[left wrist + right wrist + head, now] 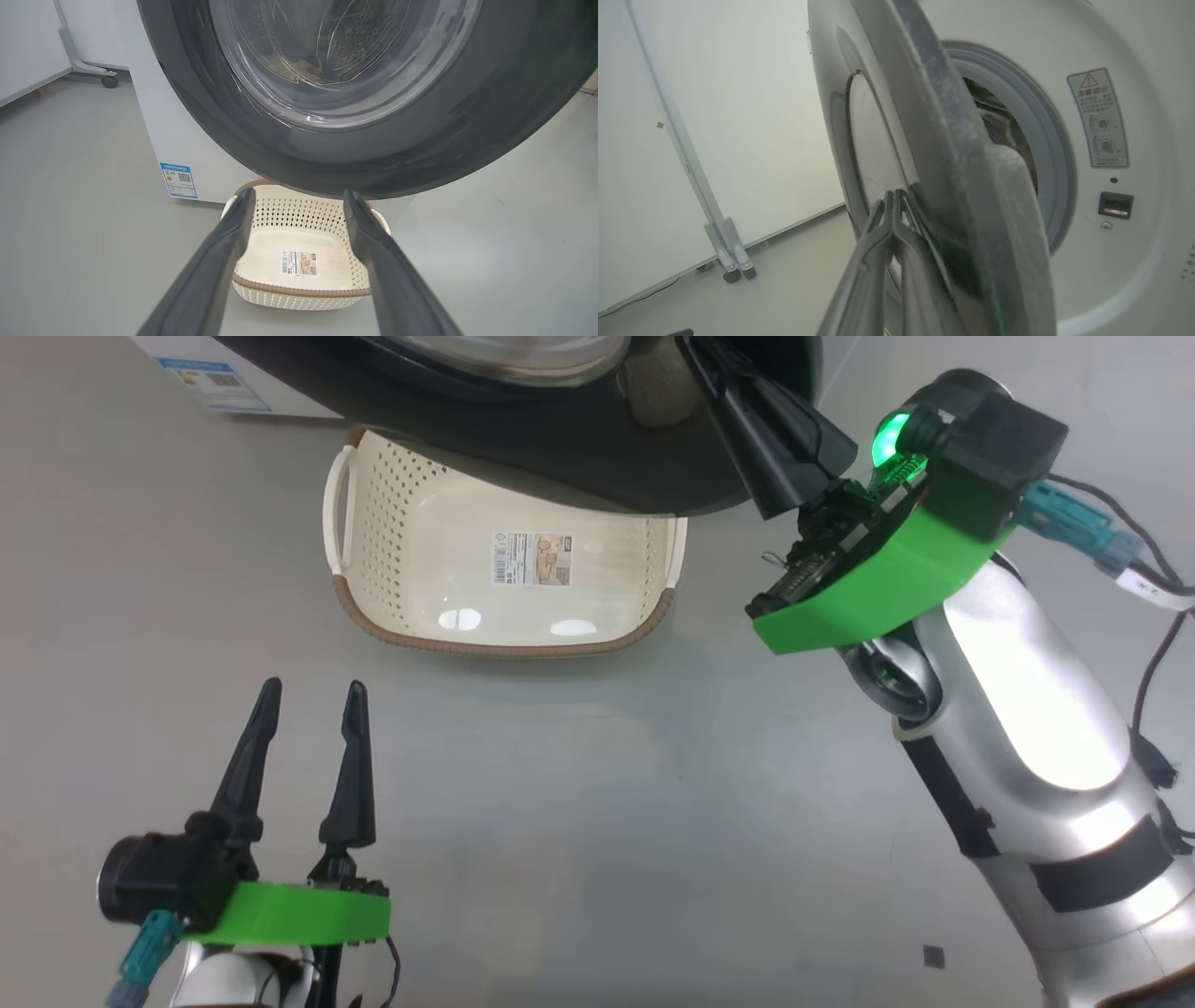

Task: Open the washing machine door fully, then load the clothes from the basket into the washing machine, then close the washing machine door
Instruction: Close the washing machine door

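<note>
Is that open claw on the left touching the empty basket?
Apart. In the head view, a strip of bare floor shows between the fingertips of the left claw and the brown rim of the basket.

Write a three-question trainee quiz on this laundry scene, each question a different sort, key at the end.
1. True or false: the cream perforated plastic basket with the brown rim holds nothing but its label sticker.
2. The large round black-ringed glass washing machine door on the white boxy washing machine is: A) latched shut, B) partly open, C) taken off.
3. Fill in: the left gripper has its jaws open; the right gripper has its jaws ____.
Key: 1 true; 2 B; 3 shut.
</note>
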You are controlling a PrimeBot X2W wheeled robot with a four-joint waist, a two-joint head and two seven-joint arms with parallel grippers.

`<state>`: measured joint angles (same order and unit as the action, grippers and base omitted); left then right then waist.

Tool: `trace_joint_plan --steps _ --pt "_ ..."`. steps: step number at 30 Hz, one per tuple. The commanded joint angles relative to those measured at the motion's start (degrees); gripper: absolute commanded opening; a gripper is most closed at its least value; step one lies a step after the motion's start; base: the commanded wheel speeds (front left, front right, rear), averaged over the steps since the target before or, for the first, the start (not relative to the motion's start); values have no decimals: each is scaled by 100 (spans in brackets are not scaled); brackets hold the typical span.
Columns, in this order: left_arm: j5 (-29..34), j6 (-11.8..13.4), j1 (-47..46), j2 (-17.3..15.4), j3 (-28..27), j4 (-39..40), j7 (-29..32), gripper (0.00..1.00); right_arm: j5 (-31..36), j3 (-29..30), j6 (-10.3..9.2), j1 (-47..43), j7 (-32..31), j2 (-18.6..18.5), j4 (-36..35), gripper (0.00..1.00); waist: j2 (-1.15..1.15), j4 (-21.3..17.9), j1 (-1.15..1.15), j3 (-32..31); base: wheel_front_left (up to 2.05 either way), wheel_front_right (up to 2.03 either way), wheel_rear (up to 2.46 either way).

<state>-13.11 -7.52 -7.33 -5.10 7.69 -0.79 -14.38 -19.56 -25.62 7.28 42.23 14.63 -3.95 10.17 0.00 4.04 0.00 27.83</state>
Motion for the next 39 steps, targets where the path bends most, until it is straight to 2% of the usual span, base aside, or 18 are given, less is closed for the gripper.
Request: trace_joint_plan --steps 1,13,26,39 --pt "67 3 -109 -160 -162 225 -62 100 47 29 21 237 37 107 -123 0 0 -51 0 83 0 0 0" --pt "96 3 -171 -271 -73 361 -62 100 196 264 21 773 37 107 123 0 0 -89 0 270 0 0 0" --pt "119 3 -206 -326 168 432 -62 100 557 692 21 1406 37 96 480 0 0 113 0 518 0 0 0" --pt "69 3 -118 -244 292 436 -62 100 815 1207 21 2196 37 -307 869 0 0 482 0 707 0 0 0"
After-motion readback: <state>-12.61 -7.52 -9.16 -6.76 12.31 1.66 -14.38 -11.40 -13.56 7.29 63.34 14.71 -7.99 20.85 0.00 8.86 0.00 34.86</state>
